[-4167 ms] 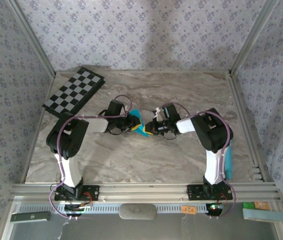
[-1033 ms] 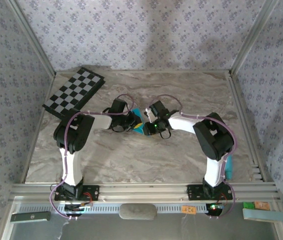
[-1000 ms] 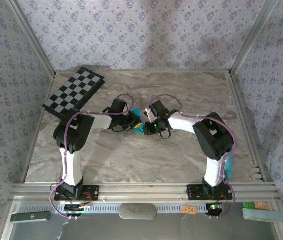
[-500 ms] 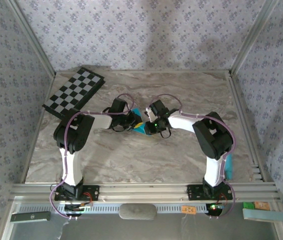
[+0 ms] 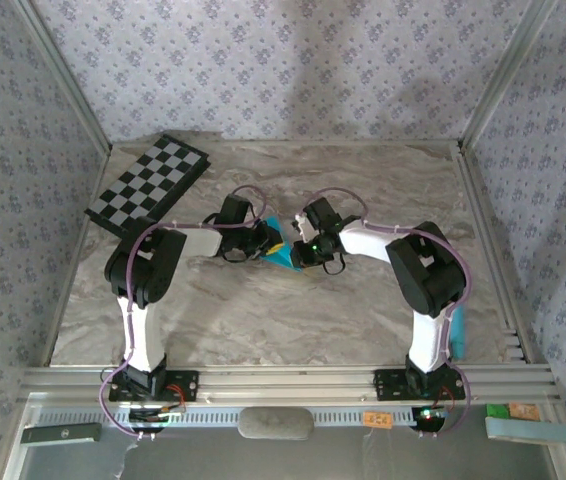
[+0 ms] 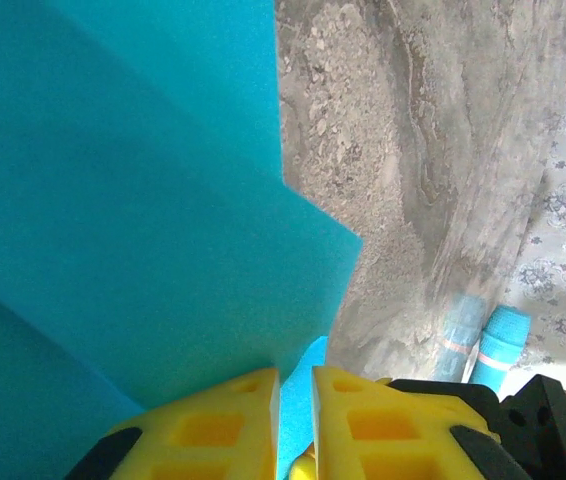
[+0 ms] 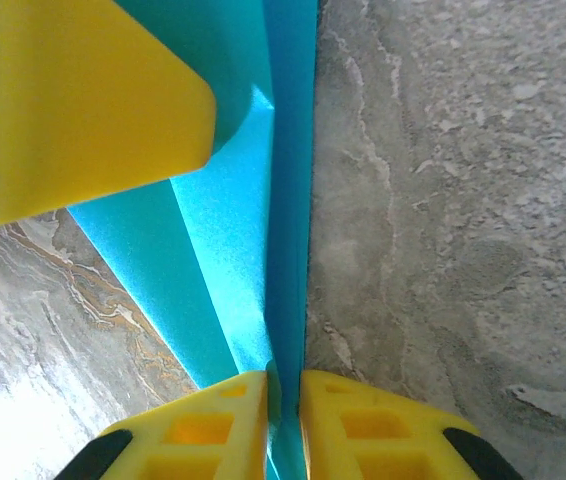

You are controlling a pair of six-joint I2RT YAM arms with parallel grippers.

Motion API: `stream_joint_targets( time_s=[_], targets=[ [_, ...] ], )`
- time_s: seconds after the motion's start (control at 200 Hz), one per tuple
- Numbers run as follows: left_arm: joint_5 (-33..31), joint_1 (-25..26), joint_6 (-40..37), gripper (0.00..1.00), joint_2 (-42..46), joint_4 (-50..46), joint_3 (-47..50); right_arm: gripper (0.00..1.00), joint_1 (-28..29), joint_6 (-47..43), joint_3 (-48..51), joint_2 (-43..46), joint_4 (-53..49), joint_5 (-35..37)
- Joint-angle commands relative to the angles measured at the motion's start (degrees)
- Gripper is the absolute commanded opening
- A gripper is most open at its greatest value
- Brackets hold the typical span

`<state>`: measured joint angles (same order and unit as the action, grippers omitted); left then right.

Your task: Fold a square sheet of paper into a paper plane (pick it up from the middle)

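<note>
The square sheet of paper (image 5: 280,250) is bright turquoise and folded into overlapping layers, lying on the marble table (image 5: 383,190) between both grippers. My left gripper (image 5: 266,244) comes in from the left. Its yellow fingers are slightly open over the paper, a strip of it showing in the narrow slot at the left gripper (image 6: 295,385). My right gripper (image 5: 297,252) comes in from the right. In the right wrist view the right gripper's slightly open fingers stand around a long lengthwise crease of the paper (image 7: 233,240). A yellow finger (image 7: 73,100) of the left gripper shows beyond it.
A black-and-white checkerboard (image 5: 150,182) lies at the back left corner. A long pale teal bar (image 5: 455,330) stands by the right arm's base, and the teal bar (image 6: 483,340) also shows in the left wrist view. Metal frame rails and patterned walls bound the table.
The right gripper's jaws have eased slightly open around the paper's crease and its head has shifted slightly toward the left gripper. The left gripper stays slightly open on the paper.
</note>
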<state>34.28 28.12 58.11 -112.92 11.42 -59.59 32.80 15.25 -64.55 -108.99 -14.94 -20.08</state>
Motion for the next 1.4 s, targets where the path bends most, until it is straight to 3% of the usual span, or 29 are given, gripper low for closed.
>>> stream_joint_targets(
  time_s=[0.0, 1.394],
  targets=[
    [0.4, -0.4, -1.7, 0.16, 1.3, -1.1, -1.8, 0.18, -0.3, 1.1, 0.7, -3.3, 0.0, -1.3],
    [-1.7, -0.4, -0.9, 0.12, -3.3, -3.9, -4.0, 0.14, -0.9, 1.8, 0.1, -4.2, -1.2, -2.1]
  ],
)
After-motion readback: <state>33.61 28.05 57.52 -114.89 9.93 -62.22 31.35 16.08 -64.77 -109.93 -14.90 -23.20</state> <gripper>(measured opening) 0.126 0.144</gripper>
